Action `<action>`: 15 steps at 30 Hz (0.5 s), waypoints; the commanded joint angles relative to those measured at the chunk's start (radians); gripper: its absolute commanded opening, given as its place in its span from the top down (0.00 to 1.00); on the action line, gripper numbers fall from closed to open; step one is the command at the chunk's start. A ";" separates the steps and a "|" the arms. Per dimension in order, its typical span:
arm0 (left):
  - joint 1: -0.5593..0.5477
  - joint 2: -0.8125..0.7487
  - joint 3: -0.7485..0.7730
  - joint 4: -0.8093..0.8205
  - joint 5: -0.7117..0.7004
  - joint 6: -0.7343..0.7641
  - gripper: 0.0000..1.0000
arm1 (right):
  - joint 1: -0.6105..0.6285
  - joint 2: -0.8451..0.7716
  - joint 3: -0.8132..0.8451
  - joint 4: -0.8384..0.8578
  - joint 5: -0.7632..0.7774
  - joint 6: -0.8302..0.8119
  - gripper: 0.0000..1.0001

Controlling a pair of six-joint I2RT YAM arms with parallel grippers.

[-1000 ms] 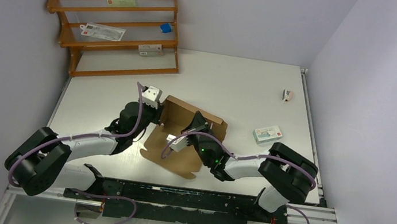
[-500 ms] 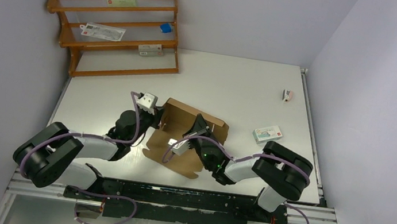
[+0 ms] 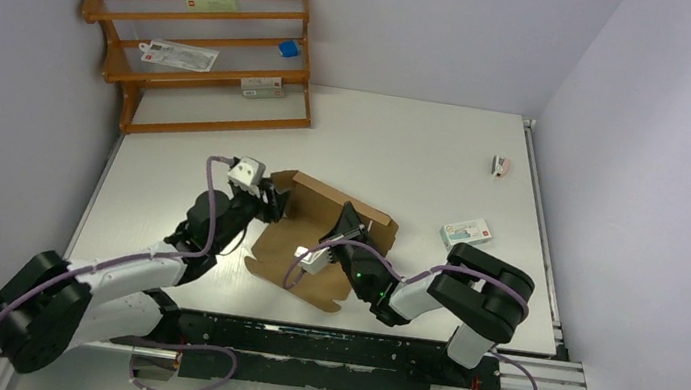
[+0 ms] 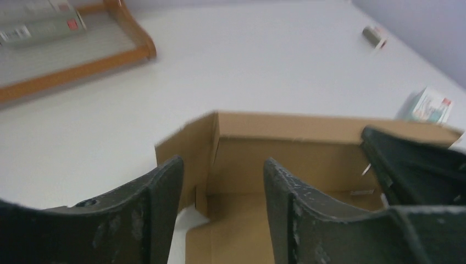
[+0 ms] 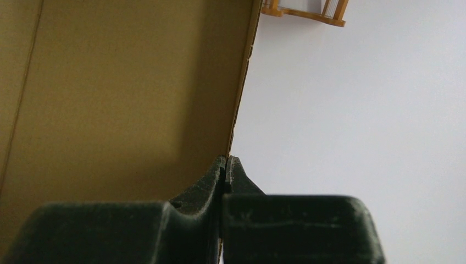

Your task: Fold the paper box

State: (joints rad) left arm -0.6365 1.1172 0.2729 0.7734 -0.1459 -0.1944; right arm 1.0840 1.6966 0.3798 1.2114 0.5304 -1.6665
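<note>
The brown paper box [image 3: 309, 251] lies mid-table, half formed, with its back and side walls standing. My left gripper [image 3: 270, 200] hangs open just left of the box's back-left corner. In the left wrist view that corner [image 4: 211, 148] shows beyond the gap between the left gripper's [image 4: 222, 165] fingers, with no cardboard between them. My right gripper [image 3: 348, 221] is at the box's back wall. In the right wrist view the right gripper [image 5: 227, 160] is shut, and the wall's [image 5: 137, 93] thin edge runs straight into its fingertips.
A wooden rack [image 3: 203, 55] holding small cartons stands at the back left. A white printed carton [image 3: 466, 233] lies right of the box, and a small object [image 3: 501, 165] sits near the right edge.
My left gripper has opened, let go of the box's left wall and risen slightly. The right gripper stays shut on the back wall.
</note>
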 commanded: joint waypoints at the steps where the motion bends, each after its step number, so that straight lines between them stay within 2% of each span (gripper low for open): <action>1: 0.008 -0.114 0.093 -0.147 -0.048 0.057 0.38 | 0.006 0.015 -0.012 0.143 -0.003 -0.025 1.00; 5: 0.080 -0.139 0.127 -0.198 -0.040 0.075 0.37 | 0.006 0.006 -0.013 0.140 -0.004 -0.028 1.00; 8: 0.201 -0.104 0.143 -0.218 0.031 0.044 0.37 | 0.006 0.001 -0.013 0.132 -0.006 -0.026 1.00; 11: 0.323 -0.029 0.157 -0.215 0.132 0.001 0.38 | 0.009 0.001 -0.012 0.129 -0.007 -0.028 1.00; 15: 0.406 0.098 0.191 -0.212 0.219 -0.015 0.36 | 0.011 -0.001 -0.009 0.126 -0.008 -0.031 1.00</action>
State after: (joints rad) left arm -0.2893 1.1305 0.4152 0.5819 -0.0601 -0.1787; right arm 1.0870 1.6974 0.3798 1.2114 0.5320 -1.6829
